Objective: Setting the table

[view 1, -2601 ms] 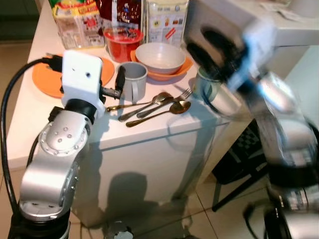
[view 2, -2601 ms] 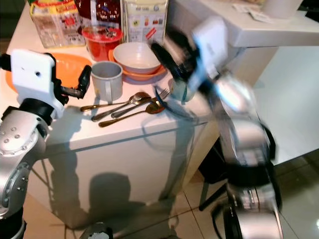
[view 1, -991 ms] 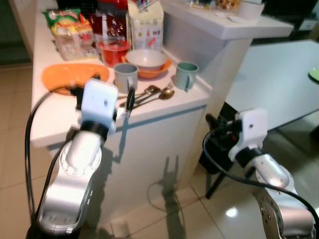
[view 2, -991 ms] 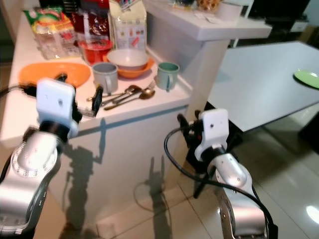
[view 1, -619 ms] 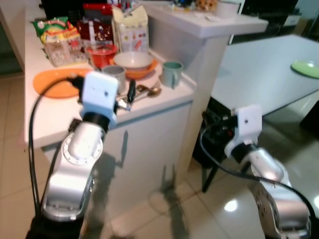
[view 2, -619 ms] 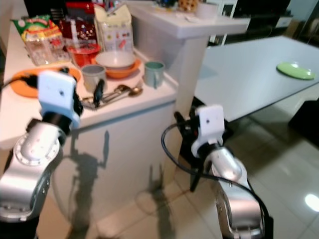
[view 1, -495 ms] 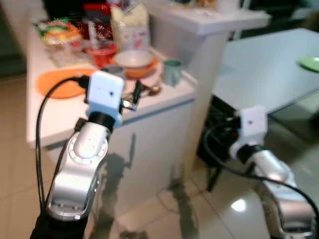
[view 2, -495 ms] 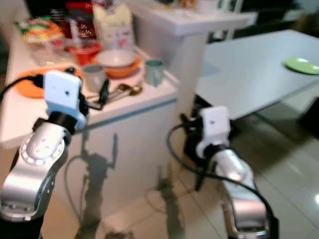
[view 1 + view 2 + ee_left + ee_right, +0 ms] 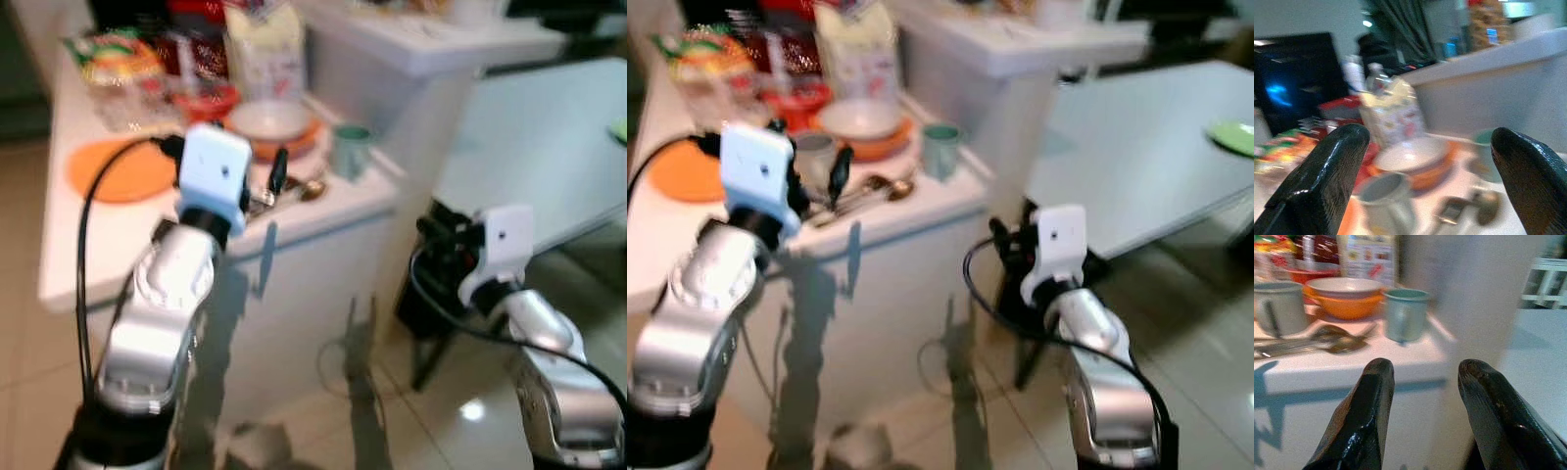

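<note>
On the counter [image 9: 118, 245] sit a green mug [image 9: 350, 150], a bowl [image 9: 266, 121], a grey cup [image 9: 1276, 305] and spoons [image 9: 1312, 341]. The left gripper [image 9: 1435, 161] hovers wide open above the counter edge; the right gripper [image 9: 1422, 406] hangs open and empty below it.

Cup [image 9: 350, 150] left of bowl [image 9: 264, 121], spoons [image 9: 294, 188] in front

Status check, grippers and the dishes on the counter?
Left gripper open, raised over counter. Right gripper open, low beside it. Green mug, bowl, spoons untouched.
</note>
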Available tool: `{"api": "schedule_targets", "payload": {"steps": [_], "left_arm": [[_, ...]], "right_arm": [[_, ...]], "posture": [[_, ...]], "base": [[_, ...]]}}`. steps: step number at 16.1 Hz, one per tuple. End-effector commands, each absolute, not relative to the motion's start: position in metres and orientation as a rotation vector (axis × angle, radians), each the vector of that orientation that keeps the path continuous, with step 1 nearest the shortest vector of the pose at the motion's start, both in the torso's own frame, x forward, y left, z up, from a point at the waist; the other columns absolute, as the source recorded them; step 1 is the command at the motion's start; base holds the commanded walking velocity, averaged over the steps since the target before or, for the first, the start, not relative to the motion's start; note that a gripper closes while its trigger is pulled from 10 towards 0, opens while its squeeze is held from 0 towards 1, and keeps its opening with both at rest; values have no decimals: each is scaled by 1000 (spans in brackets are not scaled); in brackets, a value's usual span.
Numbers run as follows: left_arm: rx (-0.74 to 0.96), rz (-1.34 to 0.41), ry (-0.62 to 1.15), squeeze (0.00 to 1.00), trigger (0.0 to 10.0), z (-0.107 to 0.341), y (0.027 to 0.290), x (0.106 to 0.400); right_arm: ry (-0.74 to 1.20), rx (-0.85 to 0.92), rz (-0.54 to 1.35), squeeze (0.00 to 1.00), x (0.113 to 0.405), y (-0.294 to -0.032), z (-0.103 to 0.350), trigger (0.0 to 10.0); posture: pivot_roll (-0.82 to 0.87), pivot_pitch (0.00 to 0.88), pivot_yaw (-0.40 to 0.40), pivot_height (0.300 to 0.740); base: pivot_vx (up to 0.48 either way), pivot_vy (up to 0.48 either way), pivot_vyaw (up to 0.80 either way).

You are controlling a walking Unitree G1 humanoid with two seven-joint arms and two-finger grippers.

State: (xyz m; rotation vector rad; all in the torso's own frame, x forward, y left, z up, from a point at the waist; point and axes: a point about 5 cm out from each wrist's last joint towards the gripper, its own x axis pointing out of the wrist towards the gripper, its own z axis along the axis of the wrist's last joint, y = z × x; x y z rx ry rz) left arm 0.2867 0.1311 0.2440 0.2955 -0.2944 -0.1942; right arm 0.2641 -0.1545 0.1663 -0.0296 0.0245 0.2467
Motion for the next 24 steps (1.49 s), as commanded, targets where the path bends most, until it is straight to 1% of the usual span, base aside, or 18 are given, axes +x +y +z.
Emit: {"api": "schedule_targets", "payload": {"steps": [1, 3, 8, 9, 13, 16, 20, 23, 24], "left_arm": [[302, -183, -289, 0, 10000, 245, 138, 292], [305, -196, -306, 0, 10000, 251, 138, 300], [294, -271, -335, 0, 10000, 265, 126, 318], [291, -289, -337, 0, 10000, 265, 123, 319], [301, -402, -345, 0, 10000, 266, 106, 320], [313, -419, -350, 0, 10000, 269, 105, 322], [385, -374, -310, 0, 10000, 270, 115, 334], [427, -285, -220, 0, 10000, 264, 131, 342], [467, -253, -165, 0, 10000, 261, 143, 345]], "right_arm": [[12, -15, 267, 0, 265, -149, 169, 10000], [10, -19, 269, 0, 266, -149, 170, 10000], [7, -25, 262, 0, 266, -151, 170, 10000], [9, -25, 259, 0, 265, -152, 170, 10000], [21, -30, 258, 0, 259, -156, 167, 10000], [24, -29, 265, 0, 258, -155, 166, 10000], [30, -38, 293, 0, 258, -151, 165, 10000], [28, -33, 357, 0, 254, -145, 166, 10000], [14, -14, 430, 0, 250, -139, 170, 10000]], "posture": [[58, 0, -40, 740], [58, 0, -40, 740], [51, 0, -35, 740], [51, 0, -35, 740], [45, 0, -30, 740], [49, 0, -31, 740], [48, 0, -26, 740], [49, 0, -24, 740], [49, 0, -24, 740]], "base": [[334, 0, -463], [332, 0, -519], [329, 0, 0], [330, 0, 0], [329, 0, -644], [329, 0, -135], [290, 0, 0], [84, 0, 0], [0, 0, 0]]}}
